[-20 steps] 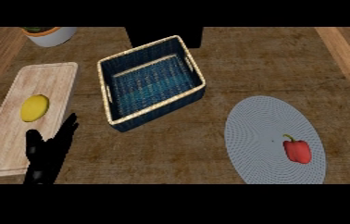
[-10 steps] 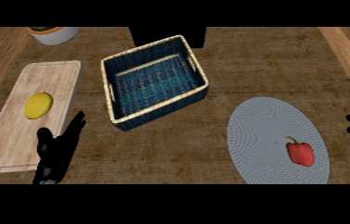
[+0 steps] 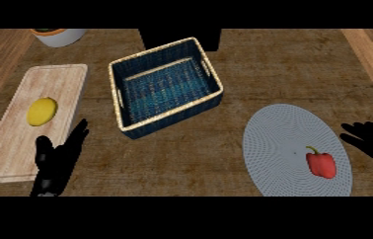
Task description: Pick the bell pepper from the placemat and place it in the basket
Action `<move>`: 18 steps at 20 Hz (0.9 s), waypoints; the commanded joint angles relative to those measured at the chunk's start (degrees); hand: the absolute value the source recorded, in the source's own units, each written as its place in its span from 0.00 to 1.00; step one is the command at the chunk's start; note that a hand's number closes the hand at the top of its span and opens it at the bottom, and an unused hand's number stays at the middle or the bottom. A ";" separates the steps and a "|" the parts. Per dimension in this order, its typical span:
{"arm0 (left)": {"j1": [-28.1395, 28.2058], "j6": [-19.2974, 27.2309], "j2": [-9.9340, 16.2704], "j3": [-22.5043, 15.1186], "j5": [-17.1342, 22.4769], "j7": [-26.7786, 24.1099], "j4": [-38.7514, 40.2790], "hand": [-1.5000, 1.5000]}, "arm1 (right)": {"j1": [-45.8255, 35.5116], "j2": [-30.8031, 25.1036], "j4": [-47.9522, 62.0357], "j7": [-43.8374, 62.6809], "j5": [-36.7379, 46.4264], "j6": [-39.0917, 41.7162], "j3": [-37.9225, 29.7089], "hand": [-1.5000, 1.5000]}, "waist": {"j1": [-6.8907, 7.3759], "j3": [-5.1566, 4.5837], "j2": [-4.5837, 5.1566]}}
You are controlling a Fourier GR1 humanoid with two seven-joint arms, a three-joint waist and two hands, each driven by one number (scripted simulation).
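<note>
A red bell pepper [image 3: 321, 164] with a green stem lies on the right part of a round grey placemat [image 3: 284, 149]. A dark blue woven basket [image 3: 165, 86] with a pale rim stands at the centre, holding nothing that I can see. My right hand [image 3: 360, 137] shows at the right edge, fingers spread and open, just right of the pepper and slightly above it, not touching it. At the lower left my left hand [image 3: 56, 161] rests open, fingers up, over the edge of the cutting board.
A light wooden cutting board [image 3: 36, 90] at the left carries a yellow lemon [image 3: 41, 110]. A white bowl [image 3: 59, 36] sits at the far left corner. A dark block [image 3: 180, 37] stands behind the basket. Bare wooden counter lies between basket and placemat.
My right hand has come into view at the right edge beside the placemat. The whole scene has shifted slightly rightward in view. The left hand stays at rest.
</note>
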 commanded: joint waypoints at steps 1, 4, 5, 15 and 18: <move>-2.02 -0.25 -1.34 0.26 -0.38 2.94 5.48 0.50 | -0.43 1.78 5.31 -4.95 4.48 -3.40 1.63 0.00 | -0.46 -0.54 0.45; 7.82 -0.65 -1.73 -1.66 -0.93 -0.24 -0.62 0.50 | -1.63 4.62 5.56 -2.15 6.62 -3.76 5.47 0.00 | 0.58 -0.53 0.36; 3.08 -0.54 -1.95 -0.73 -0.88 1.63 2.08 0.50 | 1.82 3.68 8.44 -9.31 7.77 -8.13 2.88 0.00 | -0.50 -0.50 0.36; -1.78 0.30 -3.99 0.64 -2.77 4.00 4.97 0.50 | -7.80 10.95 16.71 -6.34 13.29 -9.63 9.03 0.00 | -0.18 -0.55 0.52; 3.23 -1.28 -3.88 0.59 -3.51 -0.59 5.16 0.50 | -5.25 10.68 17.41 -9.15 15.18 -12.21 8.43 0.00 | -0.25 -0.56 0.41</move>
